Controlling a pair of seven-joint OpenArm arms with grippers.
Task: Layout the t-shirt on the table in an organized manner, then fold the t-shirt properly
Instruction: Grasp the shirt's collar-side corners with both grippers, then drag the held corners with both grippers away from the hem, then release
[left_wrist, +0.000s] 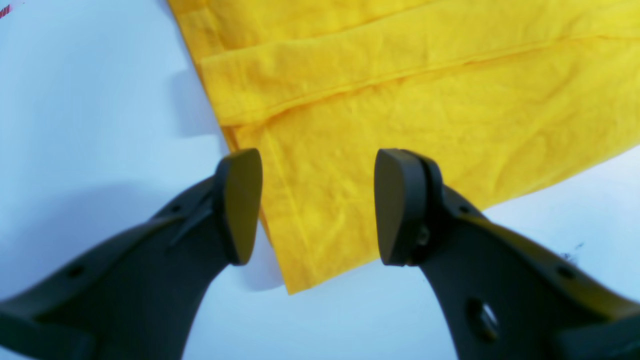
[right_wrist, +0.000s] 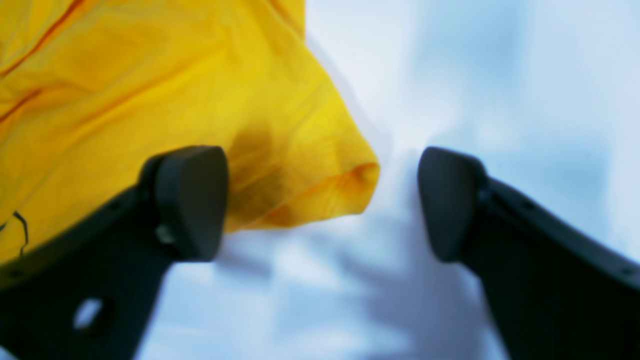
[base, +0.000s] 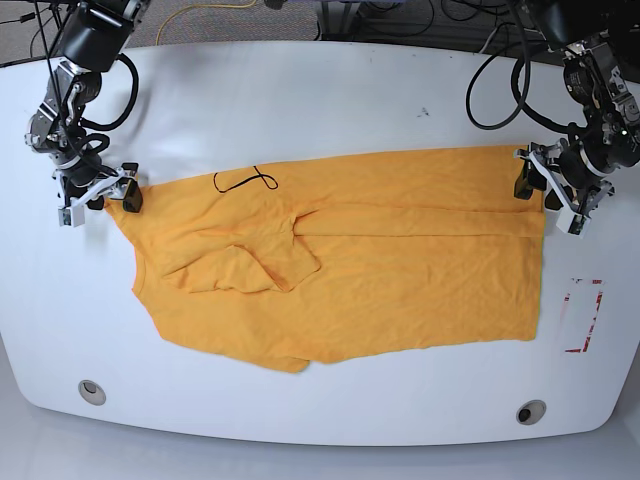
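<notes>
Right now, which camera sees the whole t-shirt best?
The base view: the whole t-shirt lies spread on the table. The left wrist view shows only one corner with a folded band, framed by the open left gripper. The right wrist view shows a blurry bunched tip by the right gripper.

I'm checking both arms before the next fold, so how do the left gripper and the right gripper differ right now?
The left gripper hangs over a flat hem corner of the t-shirt, at the base view's right; the right gripper straddles a bunched, raised corner at its left. The left wrist view is sharp, while the right wrist view is blurred. Both are open, holding nothing, over the white table.
</notes>
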